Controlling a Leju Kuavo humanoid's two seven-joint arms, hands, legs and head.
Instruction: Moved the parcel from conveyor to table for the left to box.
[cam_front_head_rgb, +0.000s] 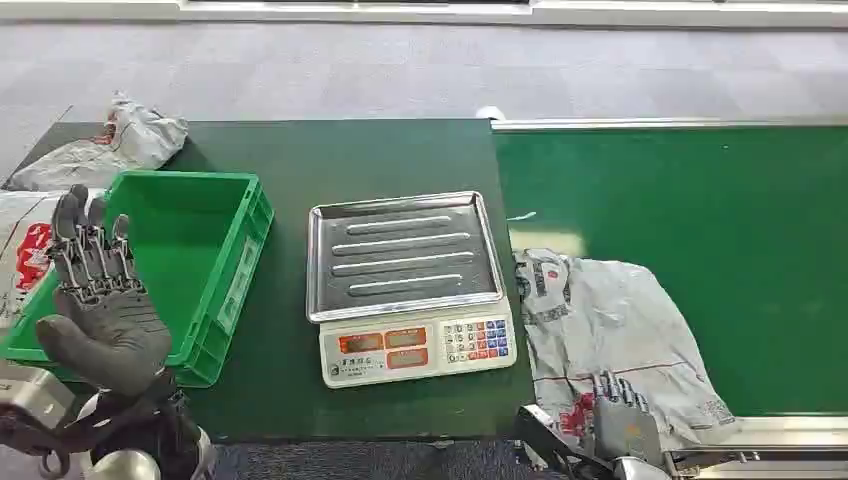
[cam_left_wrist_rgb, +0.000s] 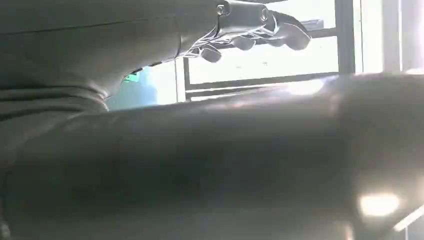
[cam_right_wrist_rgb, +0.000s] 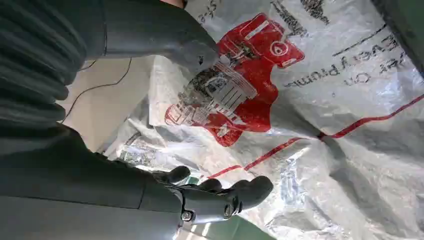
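A crumpled grey plastic parcel (cam_front_head_rgb: 610, 335) with red print lies on the green conveyor belt (cam_front_head_rgb: 700, 210), close to its near edge and next to the table. My right hand (cam_front_head_rgb: 625, 425) hovers at the parcel's near end. In the right wrist view the thumb (cam_right_wrist_rgb: 185, 42) and the dark fingers (cam_right_wrist_rgb: 225, 192) are spread apart over the parcel (cam_right_wrist_rgb: 320, 115), with nothing clamped between them. My left hand (cam_front_head_rgb: 100, 300) is raised, palm showing and fingers straight, over the left edge of the green crate (cam_front_head_rgb: 215, 250). The left wrist view shows its fingers (cam_left_wrist_rgb: 255, 32) stretched out and holding nothing.
An electronic scale (cam_front_head_rgb: 410, 280) with a steel tray stands mid-table, between the crate and the conveyor. Two more grey parcels lie at the far left, one behind the crate (cam_front_head_rgb: 110, 145) and one beside it (cam_front_head_rgb: 25, 250). The table (cam_front_head_rgb: 350, 150) is dark green.
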